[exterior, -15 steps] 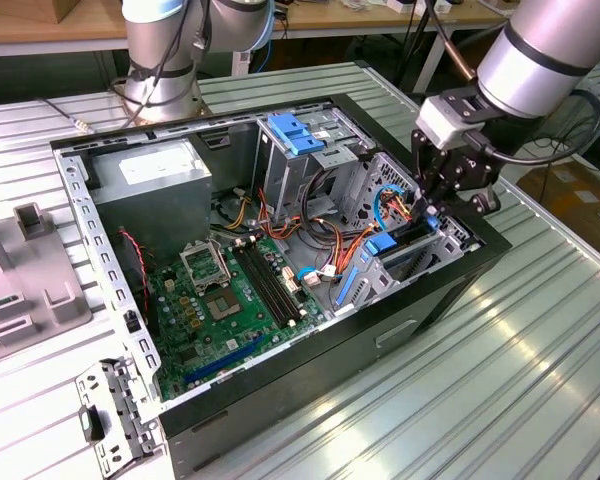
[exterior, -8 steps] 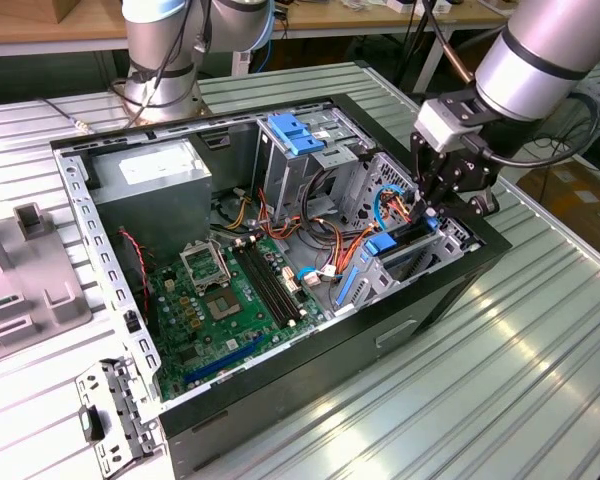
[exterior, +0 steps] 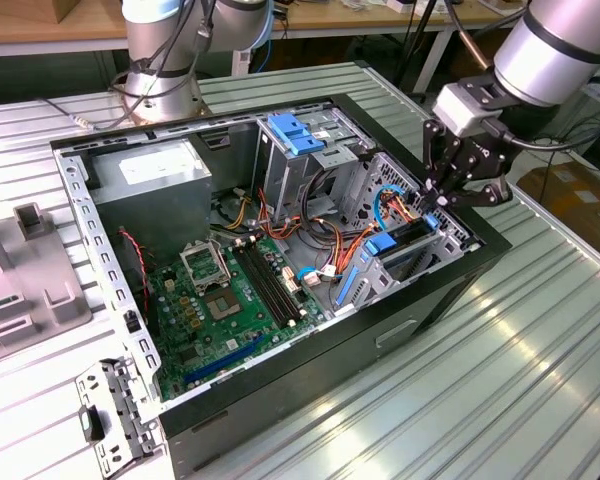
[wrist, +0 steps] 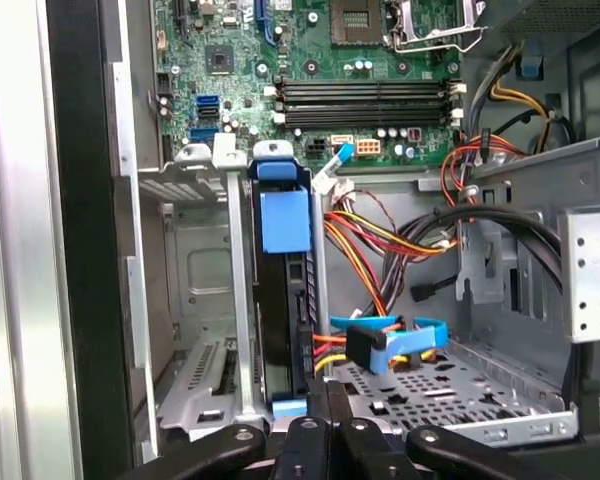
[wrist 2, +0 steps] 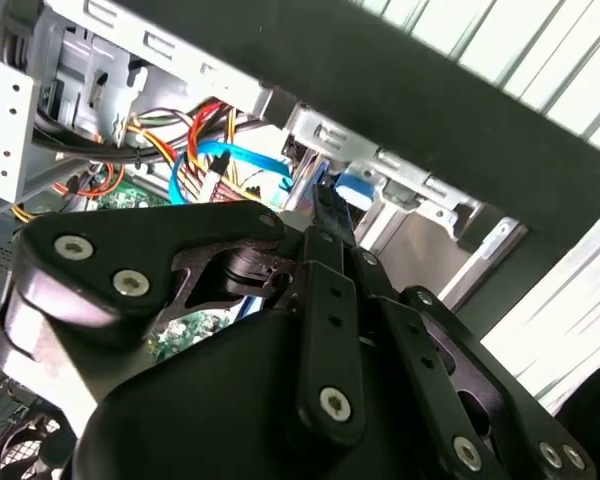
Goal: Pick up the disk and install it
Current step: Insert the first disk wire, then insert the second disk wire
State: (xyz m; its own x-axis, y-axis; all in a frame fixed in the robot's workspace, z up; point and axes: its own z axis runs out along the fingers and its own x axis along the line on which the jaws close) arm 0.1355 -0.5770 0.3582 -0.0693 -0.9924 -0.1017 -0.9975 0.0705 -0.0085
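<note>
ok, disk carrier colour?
Bright blue; the disk carrier shows best in the first wrist view.

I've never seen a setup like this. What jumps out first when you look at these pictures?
An open computer case lies on its side on a ribbed metal table, with a green motherboard and a tangle of coloured cables showing inside. At its corner towards the exterior view's right, a black gripper on a silver arm hangs over a drive bay. There the disk stands on edge in its bright blue carrier, with the gripper right at its end.
</note>
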